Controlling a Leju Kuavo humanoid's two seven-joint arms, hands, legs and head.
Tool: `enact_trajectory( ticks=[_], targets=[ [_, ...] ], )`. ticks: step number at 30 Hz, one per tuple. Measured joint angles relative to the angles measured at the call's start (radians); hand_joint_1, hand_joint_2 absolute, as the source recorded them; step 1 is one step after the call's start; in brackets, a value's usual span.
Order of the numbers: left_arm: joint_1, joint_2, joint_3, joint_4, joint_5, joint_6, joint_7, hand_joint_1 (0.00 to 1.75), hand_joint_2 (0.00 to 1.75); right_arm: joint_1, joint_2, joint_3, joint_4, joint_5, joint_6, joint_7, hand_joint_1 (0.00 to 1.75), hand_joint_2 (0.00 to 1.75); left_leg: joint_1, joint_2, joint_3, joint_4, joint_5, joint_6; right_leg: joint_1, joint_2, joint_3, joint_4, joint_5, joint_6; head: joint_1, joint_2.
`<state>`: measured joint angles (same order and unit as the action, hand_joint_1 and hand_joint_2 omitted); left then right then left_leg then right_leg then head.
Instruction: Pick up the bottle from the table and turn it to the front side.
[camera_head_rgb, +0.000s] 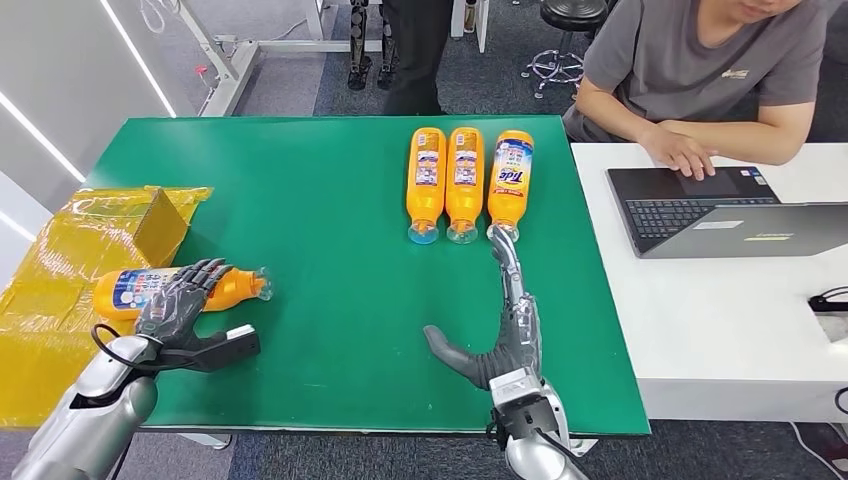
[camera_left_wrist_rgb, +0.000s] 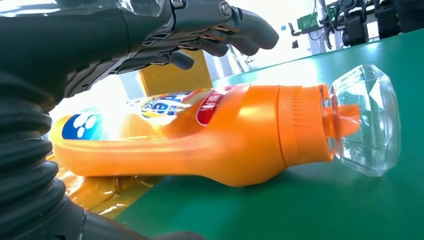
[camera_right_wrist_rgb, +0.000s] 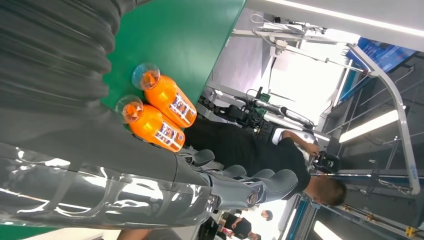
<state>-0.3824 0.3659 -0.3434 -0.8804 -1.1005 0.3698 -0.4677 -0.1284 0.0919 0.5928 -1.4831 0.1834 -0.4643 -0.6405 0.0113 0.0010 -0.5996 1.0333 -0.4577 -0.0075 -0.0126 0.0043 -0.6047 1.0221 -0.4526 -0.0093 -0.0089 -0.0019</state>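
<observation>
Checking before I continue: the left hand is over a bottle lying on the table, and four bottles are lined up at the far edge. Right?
Not quite: the head view shows three bottles lined up at the far edge, not four. The left hand is indeed over the lying bottle.

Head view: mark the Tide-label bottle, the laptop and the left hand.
Tide-label bottle (camera_head_rgb: 510, 177), head view, on its label.
Laptop (camera_head_rgb: 690, 215), head view, on its keyboard.
Left hand (camera_head_rgb: 178, 302), head view, on its back.
</observation>
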Motion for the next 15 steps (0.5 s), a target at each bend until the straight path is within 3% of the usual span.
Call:
enact_trajectory(
  ticks=[4, 8, 15],
  targets=[
    [0.032, 0.006, 0.028, -0.06, -0.018, -0.001, 0.006, 0.0, 1.75, 0.004, 0.0, -0.003, -0.007, 0.012, 0.001, 0.002, 0.0, 1.75, 0.0, 0.0, 0.0, 0.0, 0.0, 0.0, 0.0, 0.0, 0.0, 0.0, 0.0, 0.0, 0.0, 0.0],
    [0.084, -0.005, 0.072, -0.204, 0.046, 0.056, -0.046, 0.0, 1.75, 0.009, 0.0, -0.008, -0.015, 0.017, 0.008, -0.001, 0.0, 1.75, 0.0, 0.0, -0.001, 0.0, 0.0, 0.0, 0.0, 0.0, -0.001, 0.0, 0.0, 0.0, 0.0, 0.0],
    [0.09, -0.124, 0.101, -0.447, 0.401, 0.012, -0.168, 0.0, 1.75, 0.011, 0.001, -0.001, -0.008, -0.034, -0.008, -0.041, 0.0, 1.75, 0.0, -0.002, -0.001, 0.0, 0.0, 0.0, 0.0, -0.002, 0.0, -0.001, 0.001, 0.001, 0.0, 0.0]
  ],
)
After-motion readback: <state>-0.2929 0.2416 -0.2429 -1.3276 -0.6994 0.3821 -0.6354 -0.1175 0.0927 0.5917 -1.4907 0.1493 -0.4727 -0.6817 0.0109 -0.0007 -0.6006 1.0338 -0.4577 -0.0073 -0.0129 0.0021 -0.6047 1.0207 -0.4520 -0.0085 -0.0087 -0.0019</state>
